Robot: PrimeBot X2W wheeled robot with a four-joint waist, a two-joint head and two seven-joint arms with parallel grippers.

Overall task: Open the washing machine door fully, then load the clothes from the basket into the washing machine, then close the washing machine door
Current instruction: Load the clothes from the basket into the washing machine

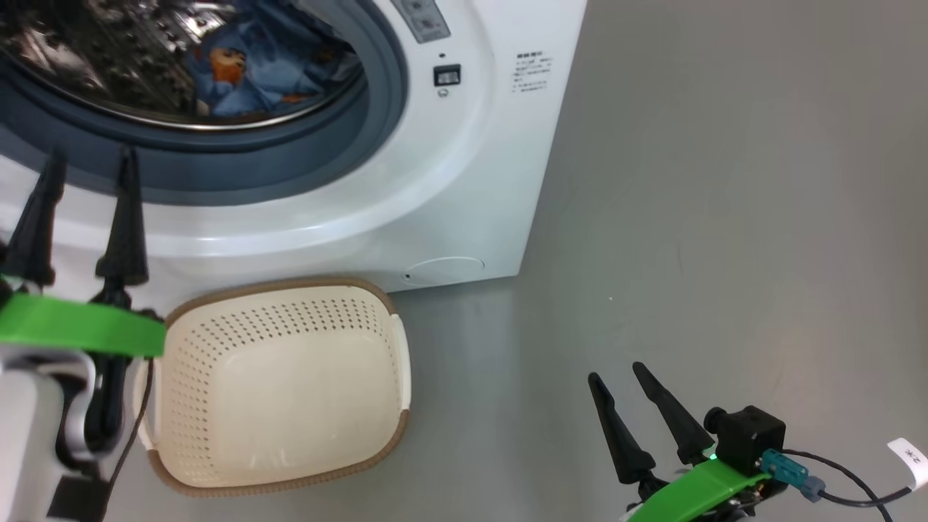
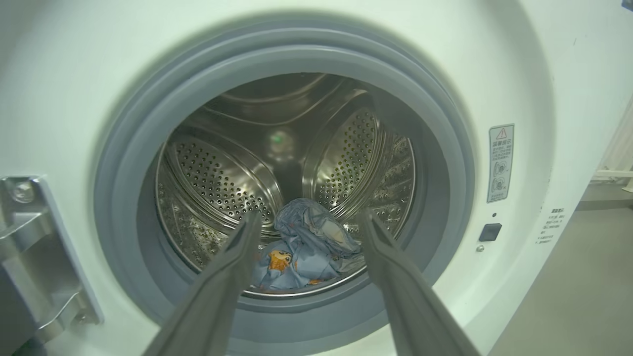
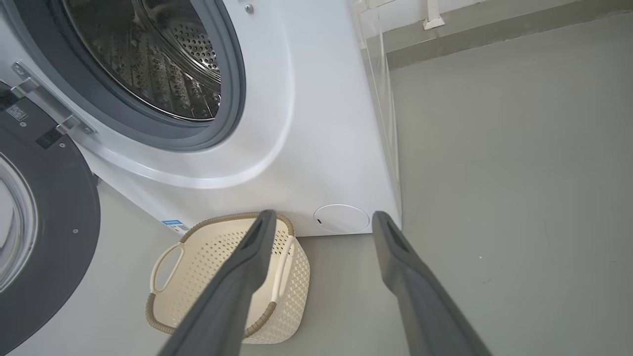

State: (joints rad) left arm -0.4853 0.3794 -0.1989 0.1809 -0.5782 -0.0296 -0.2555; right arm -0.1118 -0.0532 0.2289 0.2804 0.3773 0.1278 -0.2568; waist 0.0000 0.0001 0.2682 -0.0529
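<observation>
The white washing machine [image 1: 464, 181] stands with its round black door [image 3: 44, 222] swung wide to the left on a metal hinge [image 2: 34, 247]. Light blue clothes [image 1: 254, 69] with orange prints lie at the bottom of the steel drum [image 2: 222, 183]; the same clothes [image 2: 306, 247] show past my left fingers. The cream basket [image 1: 279, 384] sits on the floor before the machine, nothing inside it. My left gripper [image 1: 90, 159] is open, in front of the grey gasket [image 2: 123, 163], holding nothing. My right gripper [image 1: 616, 373] is open over the floor, right of the basket [image 3: 217, 277].
Grey floor [image 1: 725, 217] stretches to the right of the machine. A round white service flap [image 3: 341, 218] sits low on the machine's front. A skirting and wall base [image 3: 494, 24] run behind. A cable with a white tag [image 1: 910, 457] hangs off my right wrist.
</observation>
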